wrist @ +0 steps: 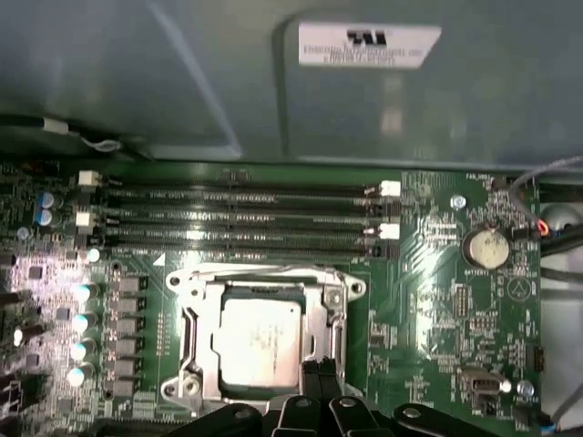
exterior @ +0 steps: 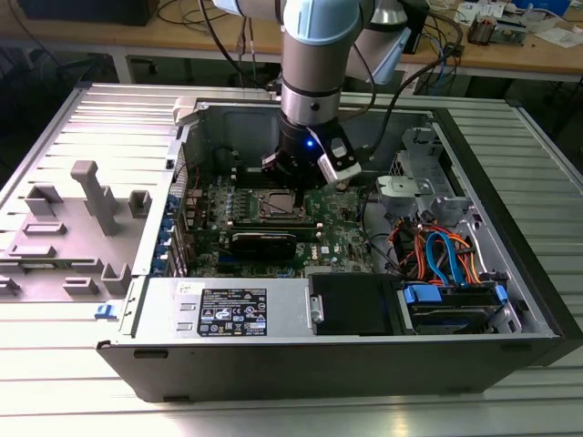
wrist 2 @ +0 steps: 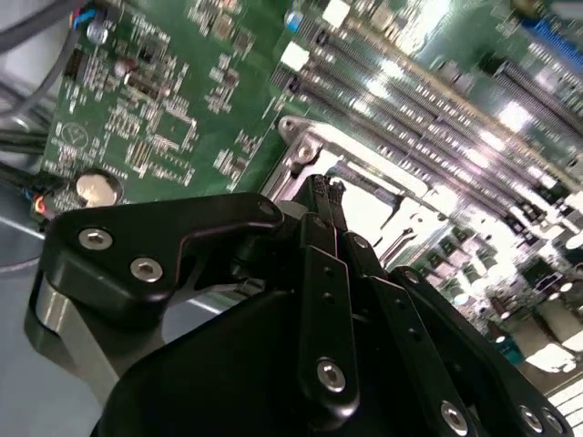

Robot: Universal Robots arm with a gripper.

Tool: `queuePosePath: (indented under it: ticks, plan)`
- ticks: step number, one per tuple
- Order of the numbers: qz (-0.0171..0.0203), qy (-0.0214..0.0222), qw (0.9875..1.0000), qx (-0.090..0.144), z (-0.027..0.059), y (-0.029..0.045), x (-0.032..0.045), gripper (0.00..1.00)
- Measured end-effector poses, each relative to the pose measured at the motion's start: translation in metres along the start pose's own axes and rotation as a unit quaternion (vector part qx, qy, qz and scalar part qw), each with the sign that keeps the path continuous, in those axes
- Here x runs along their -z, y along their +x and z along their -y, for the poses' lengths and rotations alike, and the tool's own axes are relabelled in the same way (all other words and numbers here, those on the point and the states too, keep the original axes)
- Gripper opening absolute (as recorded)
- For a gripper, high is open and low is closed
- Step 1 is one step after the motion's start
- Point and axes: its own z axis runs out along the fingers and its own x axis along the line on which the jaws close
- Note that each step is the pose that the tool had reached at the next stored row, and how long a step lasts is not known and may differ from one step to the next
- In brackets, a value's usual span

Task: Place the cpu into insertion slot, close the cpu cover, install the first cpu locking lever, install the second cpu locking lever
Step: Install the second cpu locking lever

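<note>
The cpu (wrist: 258, 335), a silver-grey square, lies in the insertion slot (wrist: 193, 364) on the green motherboard (wrist: 437, 300). The cpu cover (wrist: 264, 277), a silver frame, lies flat around the chip. My gripper (wrist: 318, 370) hovers just over the socket's edge beside the chip, its black fingers pressed together with nothing visible between them. In the second wrist view the shut fingertips (wrist 2: 326, 195) point at the shiny cover (wrist 2: 314, 146). In the exterior view the gripper (exterior: 293, 179) hangs right above the socket (exterior: 281, 206) inside the open computer case. I can make out the locking levers.
Long black memory slots (wrist: 237, 218) run beside the socket, and a coin battery (wrist: 483, 247) sits further off. A black card (exterior: 262, 242) stands near the socket. Cables and a drive bay (exterior: 446, 264) fill the exterior view's right; grey fixtures (exterior: 91, 196) stand outside the case at its left.
</note>
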Motion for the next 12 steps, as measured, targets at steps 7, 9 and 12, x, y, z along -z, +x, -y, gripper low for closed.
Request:
queuePosePath:
  ticks: [7, 9, 12]
  plan:
    - [-0.0009, -0.0001, 1.0, -0.005, 0.0078, 0.0003, 0.0044, 0.11]
    - [-0.001, -0.0003, 1.0, -0.004, 0.01, 0.0009, 0.0045, 0.11]
    - [-0.0009, -0.0043, 1.0, -0.001, 0.015, 0.0042, 0.0047, 0.11]
